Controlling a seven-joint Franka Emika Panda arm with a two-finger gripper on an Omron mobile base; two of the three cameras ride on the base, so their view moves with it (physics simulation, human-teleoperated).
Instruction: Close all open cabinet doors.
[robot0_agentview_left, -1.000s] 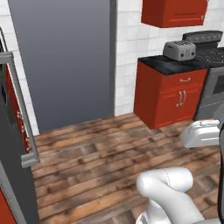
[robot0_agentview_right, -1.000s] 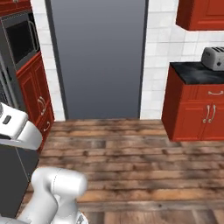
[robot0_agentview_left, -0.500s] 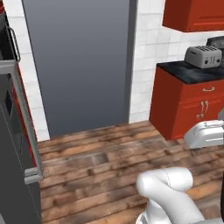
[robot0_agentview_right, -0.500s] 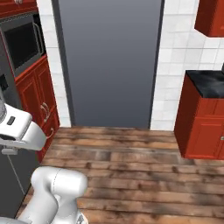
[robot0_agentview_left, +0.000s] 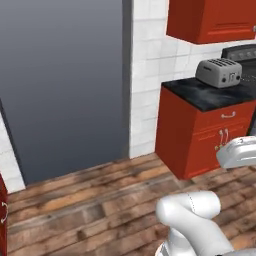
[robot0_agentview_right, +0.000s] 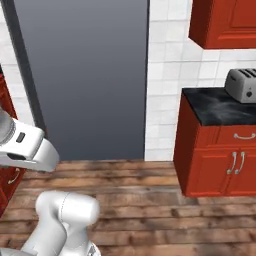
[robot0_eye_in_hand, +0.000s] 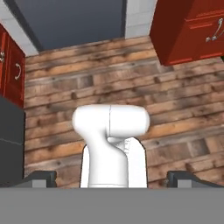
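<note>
Red gloss dominates the right of the left base view: a wall cabinet door (robot0_agentview_left: 212, 20) hangs at the upper right, flush with its cabinet box, the lower end of its handle just visible at the right edge. Below it a red base cabinet (robot0_agentview_left: 200, 132) carries a black bench (robot0_agentview_left: 207, 94) with a silver toaster (robot0_agentview_left: 219, 72) on it, toward the far side. A dark stove (robot0_agentview_left: 245, 52) sits just right of the toaster. Left of a strip of white tiled wall (robot0_agentview_left: 145, 75) stands a broad grey panel (robot0_agentview_left: 62, 85). Wood plank floor (robot0_agentview_left: 85, 210) runs across the near ground.

Right base view: same wall cabinet door (robot0_agentview_right: 225, 22) at the upper right, lying flat against its box. Toaster (robot0_agentview_right: 242, 85) on the black bench (robot0_agentview_right: 215, 105), base cabinet (robot0_agentview_right: 220, 160) beneath with two short handles side by side. Grey panel (robot0_agentview_right: 82, 75) fills the left and centre, white tiles (robot0_agentview_right: 167, 75) between it and the cabinets.

Hand view: looks down on plank floor (robot0_eye_in_hand: 87, 74). Two dark fingers (robot0_eye_in_hand: 41, 178) show at the bottom corners, well apart, released, nothing between them. Red base cabinet (robot0_eye_in_hand: 192, 30) at the upper right; another small red door (robot0_eye_in_hand: 11, 74) at the left edge.
</note>
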